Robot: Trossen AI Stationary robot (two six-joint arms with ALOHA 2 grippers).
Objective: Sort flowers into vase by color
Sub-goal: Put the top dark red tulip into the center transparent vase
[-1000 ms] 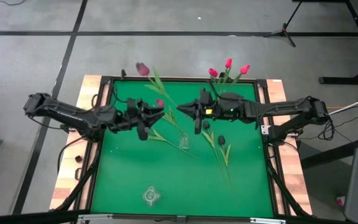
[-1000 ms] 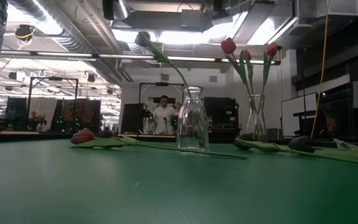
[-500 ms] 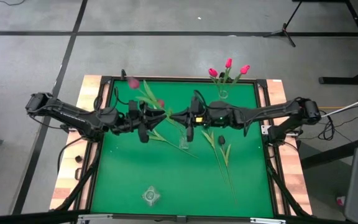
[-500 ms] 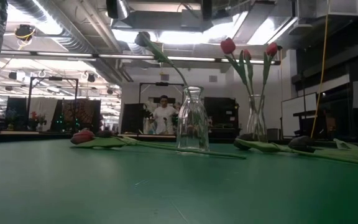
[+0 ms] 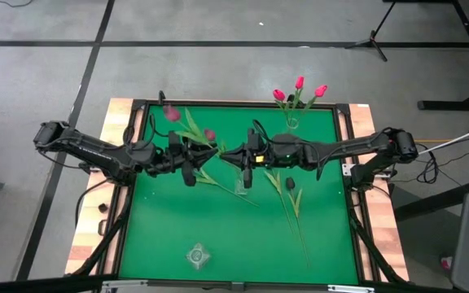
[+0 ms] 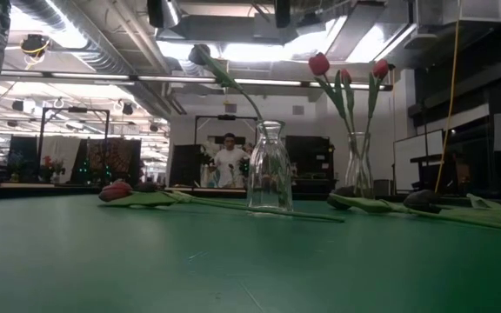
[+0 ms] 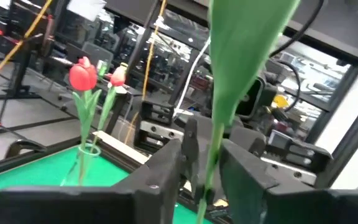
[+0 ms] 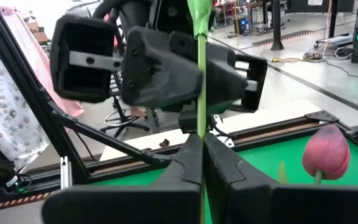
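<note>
While both end effectors meet above tabletop (image 5: 161, 236), right end effector (image 8: 202, 163) clenches mauve tulip (image 5: 172, 113) stem; left end effector (image 7: 202, 180) straddles stem, grip unclear. Stem light, bendy; hold low.

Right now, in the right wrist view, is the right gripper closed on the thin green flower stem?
Yes: the right gripper has both dark fingers pressed together on the thin green stem, which runs straight up between them.
</note>
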